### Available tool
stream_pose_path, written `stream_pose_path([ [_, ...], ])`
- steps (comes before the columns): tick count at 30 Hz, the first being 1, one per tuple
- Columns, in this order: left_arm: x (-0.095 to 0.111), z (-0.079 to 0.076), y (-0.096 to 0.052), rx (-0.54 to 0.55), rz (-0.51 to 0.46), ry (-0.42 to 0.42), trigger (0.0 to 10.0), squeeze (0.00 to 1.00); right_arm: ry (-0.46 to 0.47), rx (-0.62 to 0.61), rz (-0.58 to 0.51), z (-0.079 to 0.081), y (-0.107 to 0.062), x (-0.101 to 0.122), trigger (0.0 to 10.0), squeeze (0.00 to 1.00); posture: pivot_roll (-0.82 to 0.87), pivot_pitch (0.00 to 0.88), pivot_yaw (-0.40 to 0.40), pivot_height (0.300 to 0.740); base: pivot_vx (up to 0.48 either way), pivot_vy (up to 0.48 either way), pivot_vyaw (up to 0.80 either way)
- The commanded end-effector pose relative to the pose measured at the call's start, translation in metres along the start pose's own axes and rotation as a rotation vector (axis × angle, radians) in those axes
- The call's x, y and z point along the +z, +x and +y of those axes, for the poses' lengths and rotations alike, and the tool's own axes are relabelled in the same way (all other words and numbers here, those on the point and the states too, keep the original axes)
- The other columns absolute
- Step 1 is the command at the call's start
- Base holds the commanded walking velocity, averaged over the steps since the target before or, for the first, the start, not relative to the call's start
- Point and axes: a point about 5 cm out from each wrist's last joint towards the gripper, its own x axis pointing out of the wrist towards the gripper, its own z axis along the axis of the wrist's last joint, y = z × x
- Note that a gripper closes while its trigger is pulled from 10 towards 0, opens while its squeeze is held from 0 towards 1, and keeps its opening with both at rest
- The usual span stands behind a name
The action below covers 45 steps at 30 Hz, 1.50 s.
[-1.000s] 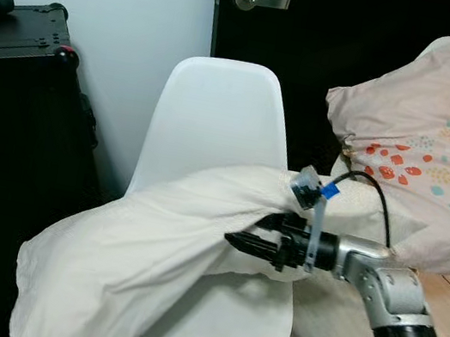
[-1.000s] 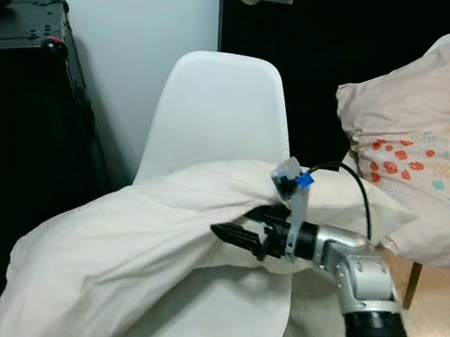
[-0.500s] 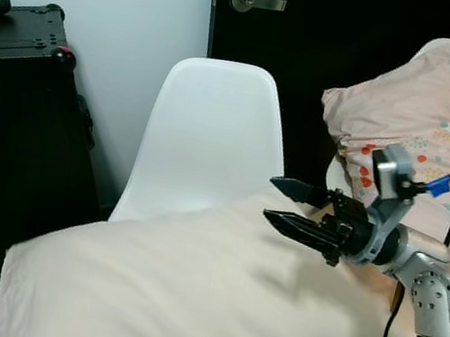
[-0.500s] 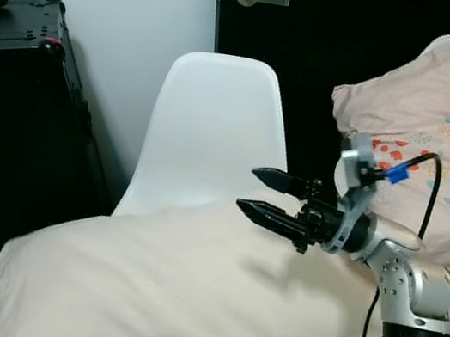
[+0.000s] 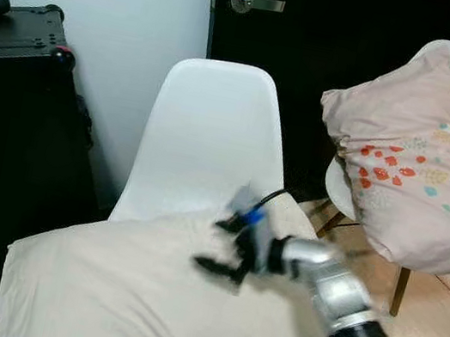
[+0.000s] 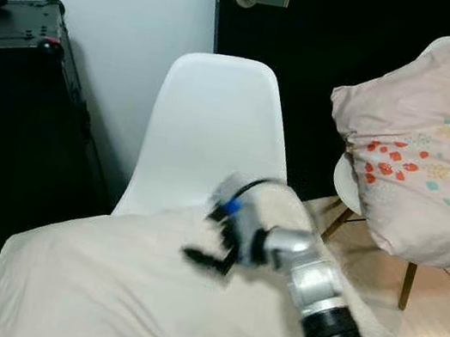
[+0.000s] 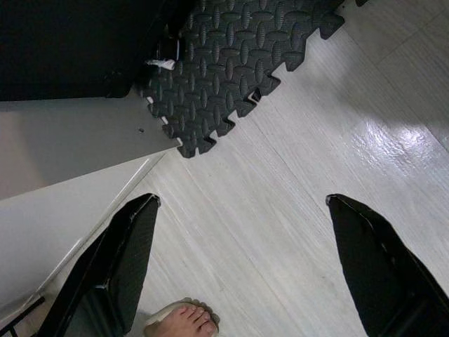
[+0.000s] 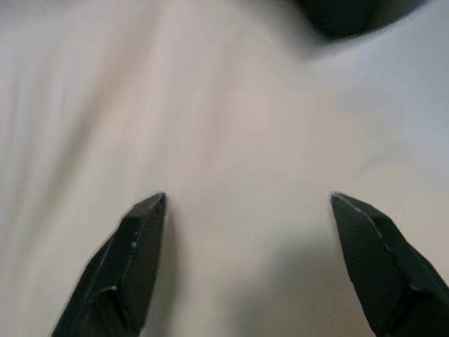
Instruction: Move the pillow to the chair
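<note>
Pillow (image 5: 142, 294) beneath right gripper (image 5: 219, 265), fingers spread, seemingly empty.

Pillow (image 5: 142, 294) on chair (image 5: 208, 139) seat, right gripper (image 5: 221, 266) above.

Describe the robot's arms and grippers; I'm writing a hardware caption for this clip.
The right arm is silver metal with a black ribbed section, a black cable and a blue tag near the wrist. The right gripper and left gripper each have two long, tapering black fingers.

Cream pillow (image 6: 125, 291) on white chair (image 6: 214, 132); right gripper (image 6: 209, 257) blurred above it
</note>
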Motion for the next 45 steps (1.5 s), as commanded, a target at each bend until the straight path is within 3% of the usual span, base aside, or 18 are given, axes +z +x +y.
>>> stream_pose_path([
  [1,-0.001,0.002,0.000,-0.002,0.007,0.008,10.0,0.00,-0.076,0.059,0.101,0.007,0.006,-0.010,10.0,0.00,0.00,0.015,0.014,0.546,0.000,0.000,0.00],
  [2,-0.001,0.002,0.001,-0.002,0.007,0.008,10.0,0.00,-0.150,0.108,0.217,0.013,0.016,-0.022,10.0,0.00,0.00,0.011,0.009,0.546,0.000,0.000,0.00],
  [4,-0.001,0.002,0.001,-0.002,0.007,0.008,10.0,0.00,-0.171,0.106,0.250,0.013,0.019,-0.025,10.0,0.00,0.00,0.011,0.009,0.546,0.000,0.000,0.00],
  [5,-0.001,0.002,0.001,-0.002,0.007,0.008,10.0,0.00,-0.171,0.106,0.250,0.013,0.019,-0.025,10.0,0.00,0.00,0.011,0.009,0.546,0.000,0.000,0.00],
  [6,-0.001,0.002,0.001,-0.001,0.008,0.005,10.0,0.00,-0.125,0.065,0.234,0.012,0.038,-0.023,10.0,0.00,0.00,0.005,0.002,0.546,0.000,0.000,0.00],
  [9,0.000,0.002,0.001,-0.001,0.008,0.003,10.0,0.00,-0.091,0.004,0.224,0.011,0.050,-0.022,10.0,0.00,0.01,0.005,-0.001,0.546,0.000,0.000,0.00],
  [10,0.000,0.001,0.001,0.001,0.007,-0.001,10.0,0.00,-0.047,-0.064,0.217,0.008,0.059,-0.021,1.4,0.00,0.01,0.004,-0.003,0.546,0.000,0.000,0.00],
  [11,0.001,0.001,0.001,0.003,0.003,-0.004,10.0,0.00,-0.041,-0.115,0.230,0.007,0.064,-0.021,0.0,0.00,0.02,0.007,-0.005,0.546,0.000,0.000,0.00],
  [28,0.001,-0.001,0.000,0.001,-0.001,-0.008,10.0,0.00,0.009,-0.226,0.258,-0.003,0.068,-0.029,0.0,0.00,0.01,0.036,-0.003,0.546,0.000,0.000,0.00],
  [29,0.001,-0.001,0.000,-0.001,-0.001,-0.008,10.0,0.00,0.030,-0.238,0.228,-0.004,0.069,-0.027,0.0,0.00,0.01,0.036,-0.003,0.546,0.000,0.000,0.00],
  [31,0.001,-0.002,0.000,-0.004,-0.001,-0.007,10.0,0.00,0.173,-0.241,0.052,-0.007,0.071,-0.010,0.0,0.00,0.01,0.040,0.001,0.546,0.000,0.000,0.00],
  [38,0.001,-0.002,0.000,-0.004,-0.001,-0.005,10.0,0.00,0.342,-0.403,-0.151,-0.032,0.059,0.012,0.0,0.00,0.01,0.039,0.003,0.546,0.000,0.000,0.00],
  [41,0.002,-0.001,0.000,-0.004,-0.002,-0.005,10.0,0.00,0.422,-0.602,-0.287,-0.060,0.036,0.029,0.0,0.00,0.01,0.037,0.004,0.546,0.000,0.000,0.00],
  [42,0.002,-0.001,0.000,-0.004,-0.002,-0.005,10.0,0.00,0.422,-0.602,-0.287,-0.060,0.036,0.029,0.0,0.00,0.01,0.037,0.004,0.546,0.000,0.000,0.00],
  [44,0.002,-0.001,0.001,-0.003,-0.003,-0.005,10.0,0.00,0.431,-0.747,-0.363,-0.079,0.015,0.040,0.0,0.00,0.01,0.035,0.004,0.546,0.000,0.000,0.00],
  [45,0.002,-0.001,0.001,-0.003,-0.003,-0.005,10.0,0.00,0.431,-0.747,-0.363,-0.079,0.015,0.040,0.0,0.00,0.01,0.035,0.004,0.546,0.000,0.000,0.00],
])
